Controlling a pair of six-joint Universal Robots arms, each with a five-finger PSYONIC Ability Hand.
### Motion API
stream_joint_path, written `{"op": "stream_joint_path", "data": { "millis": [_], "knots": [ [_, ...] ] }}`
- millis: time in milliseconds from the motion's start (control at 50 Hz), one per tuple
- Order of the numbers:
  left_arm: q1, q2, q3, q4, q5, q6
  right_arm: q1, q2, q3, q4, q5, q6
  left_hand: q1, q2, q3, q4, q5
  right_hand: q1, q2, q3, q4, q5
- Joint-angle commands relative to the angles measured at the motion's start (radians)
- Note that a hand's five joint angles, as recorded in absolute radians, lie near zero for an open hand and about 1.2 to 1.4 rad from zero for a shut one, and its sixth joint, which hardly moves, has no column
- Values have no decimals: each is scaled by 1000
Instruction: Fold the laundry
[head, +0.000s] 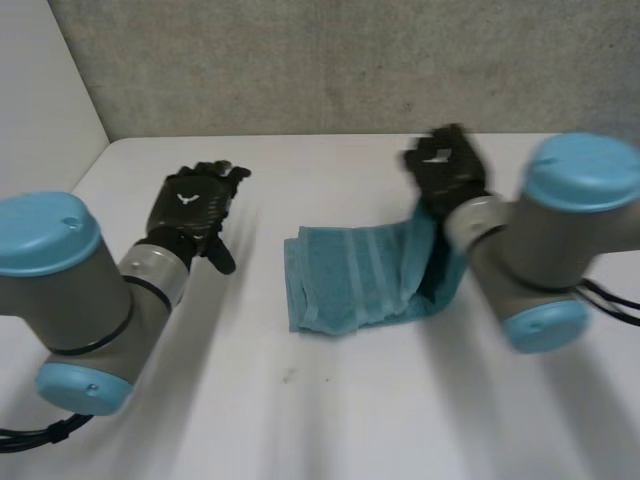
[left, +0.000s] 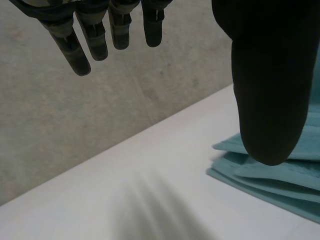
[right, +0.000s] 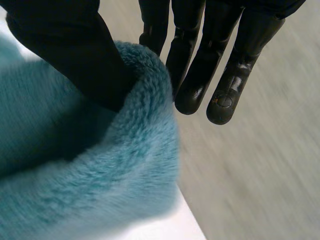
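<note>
A teal towel (head: 360, 275) lies folded in the middle of the white table (head: 300, 420). Its right end is raised off the table up to my right hand (head: 450, 165). In the right wrist view the thumb (right: 65, 45) presses the towel's fluffy edge (right: 115, 165) against the straight fingers (right: 210, 65), so that hand is shut on the towel. My left hand (head: 195, 205) hovers left of the towel, apart from it, holding nothing. In its own wrist view the fingers (left: 95, 35) hang straight and the folded towel end (left: 270, 180) lies past the thumb (left: 270, 75).
A grey wall (head: 330, 60) runs along the table's far edge, and a white panel (head: 40, 90) closes the far left corner. Bare tabletop lies in front of the towel and between it and my left hand.
</note>
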Motion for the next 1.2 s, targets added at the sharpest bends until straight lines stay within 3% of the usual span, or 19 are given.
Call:
{"op": "stream_joint_path", "data": {
  "millis": [20, 120, 140, 160, 180, 200, 220, 260, 340, 480, 620, 680, 780, 920, 1040, 1200],
  "knots": [
    [70, 77, -41, 0, -1, -7, 296, 158, -113, 7, -20, 9, -2, 9, 7, 7, -25, 441, 216, 212, 205, 235],
    [81, 82, -43, 0, 0, -24, 363, 254, -107, 78, -12, 6, -2, 9, 7, 7, -25, 441, 216, 212, 205, 235],
    [81, 82, -43, 0, 0, -24, 363, 279, -119, 120, -6, 8, -2, 9, 7, 7, -25, 302, 78, 73, 66, 96],
    [75, 81, -42, 0, 0, -30, 358, 284, -131, 158, 10, 9, -2, 9, 7, 7, -25, -161, -386, -390, -397, -367],
    [72, 82, -37, 0, 2, -35, 358, 284, -132, 159, 11, 9, -2, 9, 7, 7, -25, -166, -390, -395, -402, -372],
    [72, 82, -37, 0, 2, -35, 357, 268, -147, 186, 32, 12, -2, 9, 7, 7, -25, -526, -751, -755, -762, -732],
    [67, 81, -26, 2, 2, -40, 357, 268, -147, 186, 32, 12, -2, 9, 7, 7, -25, -530, -754, -759, -766, -736],
    [64, 79, -16, 3, 3, -43, 355, 186, -158, 185, 96, 38, -2, 9, 7, 7, -25, -773, -997, -1002, -1009, -979],
    [21, 50, 66, 2, -1, -67, 319, 84, -141, 176, 115, 95, -2, 9, 7, 7, -25, -781, -1005, -1010, -1017, -987],
    [-88, -25, 202, -35, -3, -122, 214, -89, -92, 183, 106, 400, 12, 24, 22, 22, -10, -781, -1005, -1010, -1017, -987],
    [-163, -139, 340, -156, -4, -225, 101, -100, -92, 235, 55, 514, 24, 35, 34, 34, 2, -781, -1005, -1010, -1017, -987],
    [-186, -205, 390, -196, -12, -256, 52, -59, -101, 274, 9, 548, 42, 53, 51, 52, 20, -781, -1005, -1010, -1017, -987],
    [-189, -306, 411, -222, -107, -262, -4, 84, -150, 308, -40, 603, 62, 74, 72, 72, 40, -781, -1005, -1010, -1017, -987],
    [-189, -369, 399, -227, -124, -250, -51, 273, -250, 406, -109, 603, 42, 53, 51, 52, 20, -781, -1005, -1010, -1017, -987],
    [-188, -390, 388, -256, -121, -247, -63, 313, -285, 424, -126, 598, 27, 38, 37, 37, 5, -781, -1005, -1010, -1017, -987],
    [-186, -316, 382, -301, -119, -216, -71, 258, -294, 421, -130, 598, 12, 24, 22, 22, -10, -781, -1005, -1010, -1017, -987]
  ]
}}
